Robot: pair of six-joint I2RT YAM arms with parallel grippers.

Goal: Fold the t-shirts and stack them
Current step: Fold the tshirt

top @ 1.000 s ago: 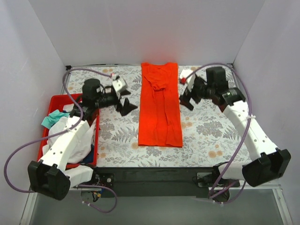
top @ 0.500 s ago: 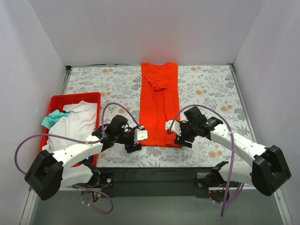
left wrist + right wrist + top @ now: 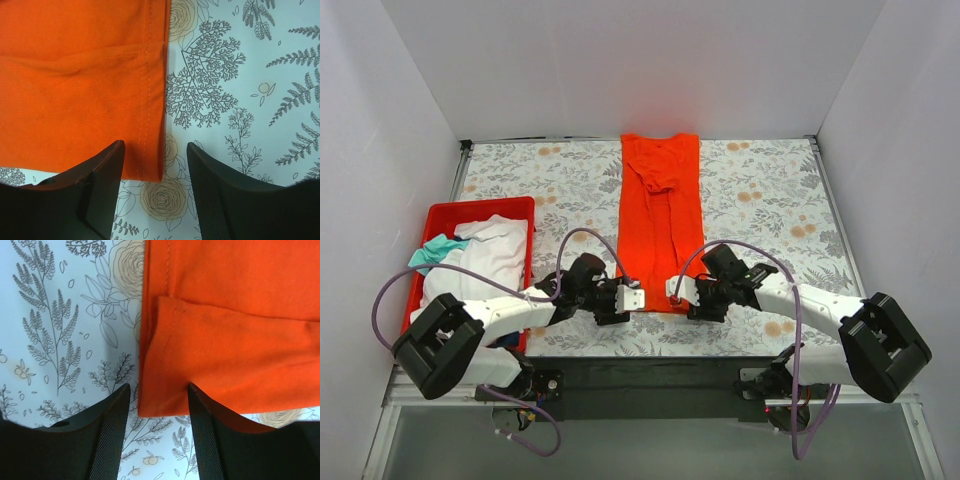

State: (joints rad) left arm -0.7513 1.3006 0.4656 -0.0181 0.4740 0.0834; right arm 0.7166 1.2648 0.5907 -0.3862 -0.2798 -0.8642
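Overhead: an orange t-shirt lies lengthwise down the tabletop middle. Left wrist: the left end effector is spread wide, straddling the shirt's near hem corner. Right wrist: the right end effector is equally wide around the other corner.

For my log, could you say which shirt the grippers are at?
The orange shirt, spread on the table; the white shirt and teal shirt lie in the bin.

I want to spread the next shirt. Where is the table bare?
Bare table: right of the orange t-shirt, and left of it beyond the red bin. Crowded: the near hem, where left gripper and right gripper straddle its corners.
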